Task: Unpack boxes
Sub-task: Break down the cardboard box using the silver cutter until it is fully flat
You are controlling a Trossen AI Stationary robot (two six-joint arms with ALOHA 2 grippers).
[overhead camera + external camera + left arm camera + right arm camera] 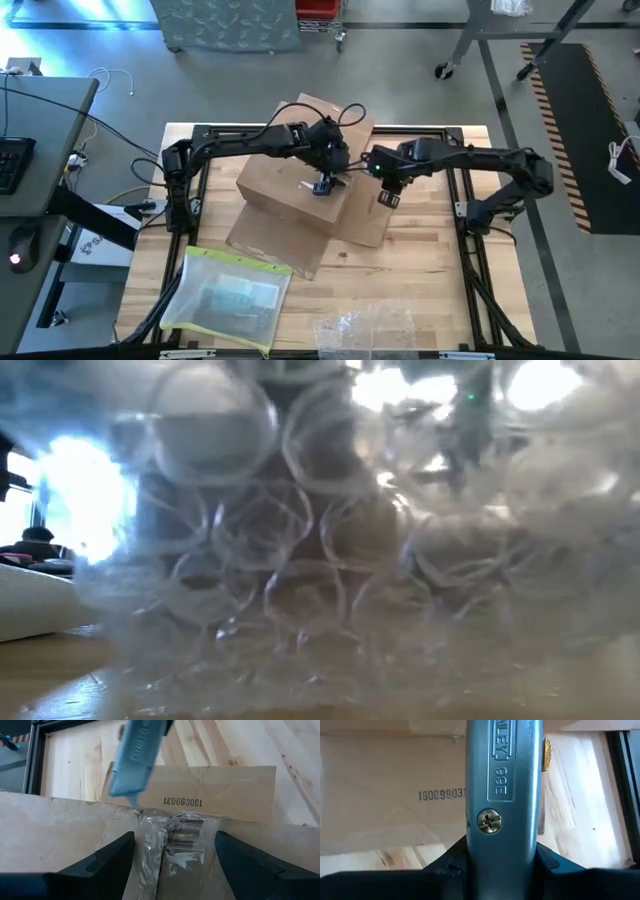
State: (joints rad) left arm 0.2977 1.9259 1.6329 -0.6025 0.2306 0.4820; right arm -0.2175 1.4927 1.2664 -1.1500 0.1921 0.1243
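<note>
The brown cardboard box sits mid-table on its base, with flaps spread flat on the wood; one flap carries a printed number. A clear tape seam runs across its top. My left gripper is open above the box top, one finger on either side of that seam, touching nothing that shows. My right gripper, over the box's right flap, is shut on a grey-blue utility knife. The knife reaches toward the seam. My right gripper pinches the knife's metal handle between its two fingers, which press its narrow edges; the flat side with the screw faces the wrist. The fingers come from above and lie across the handle. The knife is clear of the table, and its blade end slants down to the taped box edge; whether it touches, I cannot tell.
A flat clear sleeve with a yellow edge lies near left. Crinkly clear film lies at the near edge and fills the low view. Black frame rails border the table. A desk with a keyboard stands left.
</note>
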